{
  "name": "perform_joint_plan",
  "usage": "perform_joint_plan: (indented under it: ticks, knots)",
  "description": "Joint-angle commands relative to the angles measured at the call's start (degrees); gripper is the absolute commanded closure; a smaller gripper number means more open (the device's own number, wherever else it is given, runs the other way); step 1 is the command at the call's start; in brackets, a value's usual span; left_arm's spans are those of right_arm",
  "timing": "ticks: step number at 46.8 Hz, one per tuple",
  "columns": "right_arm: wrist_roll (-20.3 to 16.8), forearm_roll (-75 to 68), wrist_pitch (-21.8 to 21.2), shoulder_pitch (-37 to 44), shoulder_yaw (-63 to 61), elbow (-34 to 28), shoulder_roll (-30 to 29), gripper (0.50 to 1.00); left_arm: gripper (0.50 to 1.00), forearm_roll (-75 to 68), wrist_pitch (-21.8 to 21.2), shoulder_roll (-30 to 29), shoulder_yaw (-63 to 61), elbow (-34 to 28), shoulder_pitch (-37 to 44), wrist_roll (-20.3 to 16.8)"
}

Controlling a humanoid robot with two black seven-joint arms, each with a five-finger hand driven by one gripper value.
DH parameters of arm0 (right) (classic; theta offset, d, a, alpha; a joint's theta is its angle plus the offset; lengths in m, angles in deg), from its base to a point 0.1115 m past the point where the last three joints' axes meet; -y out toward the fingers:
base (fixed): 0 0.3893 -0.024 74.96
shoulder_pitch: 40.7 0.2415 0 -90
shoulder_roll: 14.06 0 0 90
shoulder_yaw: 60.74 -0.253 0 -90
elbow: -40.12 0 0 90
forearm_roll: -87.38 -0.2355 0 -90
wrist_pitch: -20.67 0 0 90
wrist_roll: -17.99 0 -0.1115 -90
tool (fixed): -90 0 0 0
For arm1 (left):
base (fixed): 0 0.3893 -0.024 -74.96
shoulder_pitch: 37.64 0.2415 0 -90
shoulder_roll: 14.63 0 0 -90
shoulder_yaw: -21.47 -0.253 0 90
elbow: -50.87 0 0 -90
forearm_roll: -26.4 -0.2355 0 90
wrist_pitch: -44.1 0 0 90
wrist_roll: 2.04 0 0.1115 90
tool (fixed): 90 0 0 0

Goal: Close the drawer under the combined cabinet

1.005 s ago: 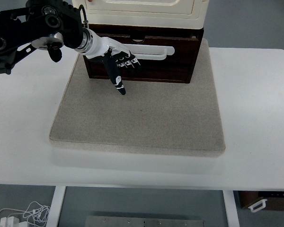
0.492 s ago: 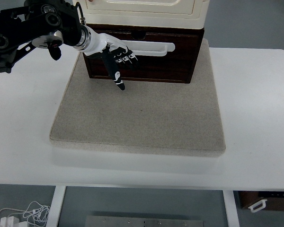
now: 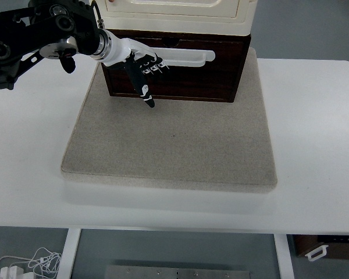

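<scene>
So my left hand is up at about 11 o'clock in the top view, arm coming in from the left edge, pressed against the front of the drawer. Fingers are open, reaching to the drawer front by the left end of the white handle, with the thumb sticking down toward the mat. Honestly can't tell whether they actually touch the handle, the knuckles block that bit. Nothing is gripped as far as I can see.

The drawer is the dark wood box at 12 o'clock, sitting under the cream cabinet, whose top is cut off by the frame edge. The cabinet overhangs it, so how far in the drawer sits is hard to judge.

The whole lot stands on the grey mat on a white table. My right arm doesn't show.
</scene>
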Motion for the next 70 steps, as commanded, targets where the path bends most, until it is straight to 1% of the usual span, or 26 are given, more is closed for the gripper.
perform_joint_plan:
  ticks: [1,32,43,47,54,60,63,70]
  knots:
    - [0.0,0.0,0.0,0.0,0.0,0.0,0.0,0.548,0.51,-0.1,-0.1,0.0,0.0,0.0,0.2,0.0]
    - [0.0,0.0,0.0,0.0,0.0,0.0,0.0,0.548,0.512,0.0,-0.4,-0.1,1.2,-0.4,0.3,-0.3]
    - [0.0,0.0,0.0,0.0,0.0,0.0,0.0,0.548,0.506,0.2,0.5,-0.2,3.5,1.0,0.3,-0.6]
    - [0.0,0.0,0.0,0.0,0.0,0.0,0.0,0.548,0.506,0.4,1.9,-0.3,3.6,2.6,0.3,-0.9]
    - [0.0,0.0,0.0,0.0,0.0,0.0,0.0,0.548,0.506,0.8,2.9,-0.4,4.2,5.5,0.4,-2.1]
    - [0.0,0.0,0.0,0.0,0.0,0.0,0.0,0.548,0.506,1.1,3.8,-0.4,8.2,7.9,0.7,-3.6]
    - [0.0,0.0,0.0,0.0,0.0,0.0,0.0,0.548,0.506,1.1,4.4,-0.4,10.9,8.3,0.7,-5.6]
    - [0.0,0.0,0.0,0.0,0.0,0.0,0.0,0.548,0.506,3.0,4.4,-0.1,17.4,7.6,1.1,-11.9]
